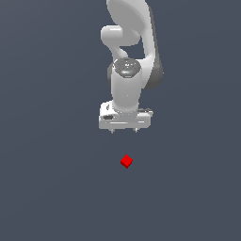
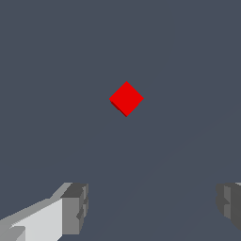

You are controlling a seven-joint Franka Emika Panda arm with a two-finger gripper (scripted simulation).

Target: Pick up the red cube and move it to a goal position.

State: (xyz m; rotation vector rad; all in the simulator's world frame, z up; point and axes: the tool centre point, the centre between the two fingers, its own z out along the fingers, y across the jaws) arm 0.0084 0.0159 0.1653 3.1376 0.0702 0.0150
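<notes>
The red cube (image 1: 126, 161) is tiny and bright red and lies alone on the dark grey floor, turned like a diamond. My white gripper (image 1: 124, 131) hangs above it and a little farther back, pointing down, clear of the cube. Its two short fingertips (image 1: 112, 131) stand wide apart, so it is open and empty. In the wrist view the cube (image 2: 126, 99) lies ahead of the gripper (image 2: 151, 207), outside the gap between the two grey fingers (image 2: 75, 207).
The white arm (image 1: 129, 56) rises at the back of the exterior view. The flat dark grey floor (image 1: 56, 188) spreads all around, with nothing else in view.
</notes>
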